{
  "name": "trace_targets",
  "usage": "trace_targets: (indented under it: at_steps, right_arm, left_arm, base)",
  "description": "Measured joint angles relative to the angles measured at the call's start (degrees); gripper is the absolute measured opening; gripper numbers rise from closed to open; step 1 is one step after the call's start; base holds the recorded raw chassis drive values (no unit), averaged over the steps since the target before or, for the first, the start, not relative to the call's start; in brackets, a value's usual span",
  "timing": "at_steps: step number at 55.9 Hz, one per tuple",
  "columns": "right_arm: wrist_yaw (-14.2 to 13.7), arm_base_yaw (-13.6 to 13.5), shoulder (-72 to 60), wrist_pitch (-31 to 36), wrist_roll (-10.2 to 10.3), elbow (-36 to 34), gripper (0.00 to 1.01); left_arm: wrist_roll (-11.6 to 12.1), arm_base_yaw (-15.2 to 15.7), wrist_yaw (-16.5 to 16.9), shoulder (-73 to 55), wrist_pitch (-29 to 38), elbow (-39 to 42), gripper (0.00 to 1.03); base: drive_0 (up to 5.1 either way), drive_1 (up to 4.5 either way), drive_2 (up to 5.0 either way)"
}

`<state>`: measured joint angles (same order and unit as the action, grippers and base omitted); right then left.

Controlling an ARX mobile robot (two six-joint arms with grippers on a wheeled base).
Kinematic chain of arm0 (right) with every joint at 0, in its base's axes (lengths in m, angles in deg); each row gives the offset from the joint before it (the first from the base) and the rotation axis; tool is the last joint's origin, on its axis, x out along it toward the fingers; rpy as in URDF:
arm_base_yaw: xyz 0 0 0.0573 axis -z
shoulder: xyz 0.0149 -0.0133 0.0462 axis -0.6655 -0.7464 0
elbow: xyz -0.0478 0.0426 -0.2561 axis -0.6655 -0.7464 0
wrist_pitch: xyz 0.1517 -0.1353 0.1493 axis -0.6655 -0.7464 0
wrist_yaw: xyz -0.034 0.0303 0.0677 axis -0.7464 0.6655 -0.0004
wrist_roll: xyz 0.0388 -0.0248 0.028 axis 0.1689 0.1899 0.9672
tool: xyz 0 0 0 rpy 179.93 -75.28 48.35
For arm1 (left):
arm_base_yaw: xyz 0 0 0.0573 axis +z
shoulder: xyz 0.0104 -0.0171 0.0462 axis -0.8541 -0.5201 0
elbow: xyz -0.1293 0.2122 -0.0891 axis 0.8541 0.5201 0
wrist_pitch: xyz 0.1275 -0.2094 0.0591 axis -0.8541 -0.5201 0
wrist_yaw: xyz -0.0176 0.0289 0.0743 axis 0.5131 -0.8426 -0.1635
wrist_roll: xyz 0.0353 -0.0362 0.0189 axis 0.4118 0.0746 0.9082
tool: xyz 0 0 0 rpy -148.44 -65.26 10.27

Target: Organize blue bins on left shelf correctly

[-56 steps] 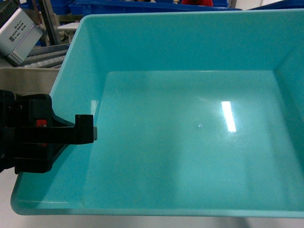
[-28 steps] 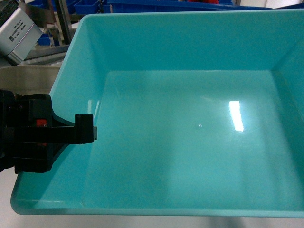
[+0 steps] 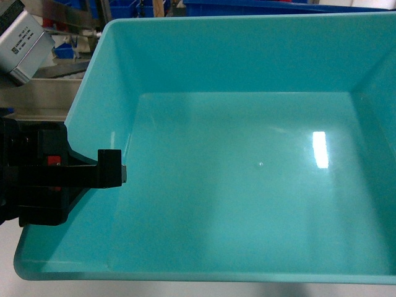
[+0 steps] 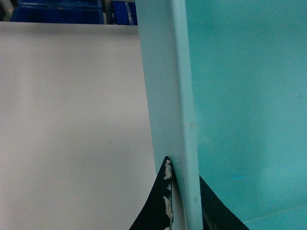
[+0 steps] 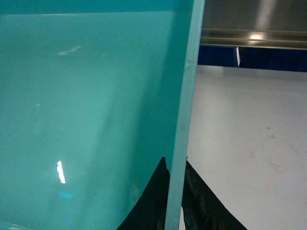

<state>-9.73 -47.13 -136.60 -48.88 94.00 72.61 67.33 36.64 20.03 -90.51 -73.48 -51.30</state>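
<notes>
One of the blue bins (image 3: 247, 185), a glossy turquoise tub, fills the head view, held up between both arms. My left gripper (image 3: 106, 169) is shut on its left wall, one black finger inside the tub. In the left wrist view the gripper (image 4: 184, 175) pinches that pale rim (image 4: 168, 96). My right gripper (image 5: 175, 170) is shut on the right wall (image 5: 189, 86) and is out of the head view. A strip of steel rack (image 3: 46, 93), likely the left shelf, shows past the bin's far left corner.
Royal-blue crates (image 3: 247, 6) line the background, also seen as blue crates (image 4: 57, 12) in the left wrist view. A grey metal box (image 3: 21, 43) sits at the upper left. A steel beam (image 5: 254, 33) runs beyond a pale table top.
The background behind the bin has slid to the right, and the glare on the bin's floor has moved right. The bin and my left gripper keep the same place in view.
</notes>
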Motion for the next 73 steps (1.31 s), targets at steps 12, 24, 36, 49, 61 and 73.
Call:
trace_targets:
  at_steps: [12,24,36,49,61,73]
  right_arm:
    - [0.0,0.0,0.0,0.0,0.0,0.0,0.07]
    - [0.0,0.0,0.0,-0.1,0.0,0.0,0.07]
    - [0.0,0.0,0.0,-0.1,0.0,0.0,0.07]
    - [0.0,0.0,0.0,-0.1,0.0,0.0,0.07]
    - [0.0,0.0,0.0,-0.1,0.0,0.0,0.07]
    - [0.0,0.0,0.0,-0.1,0.0,0.0,0.07]
  left_arm:
    - [0.0,0.0,0.0,0.0,0.0,0.0,0.02]
    - [0.0,0.0,0.0,0.0,-0.1,0.0,0.02]
    - [0.0,0.0,0.0,0.0,-0.2,0.0,0.02]
    - [0.0,0.0,0.0,0.0,-0.1,0.0,0.02]
    - [0.0,0.0,0.0,0.0,-0.1,0.0,0.02]
    - [0.0,0.0,0.0,0.0,-0.1,0.0,0.02]
  base:
    - [-4.7,1.52,3.5]
    - [-4.8,2.95,2.1]
    - [-4.5,4.01,0.9]
    - [-4.5,4.00,0.9]
    - [-4.7,3.69,1.2]
    - [-4.9,3.40,1.3]
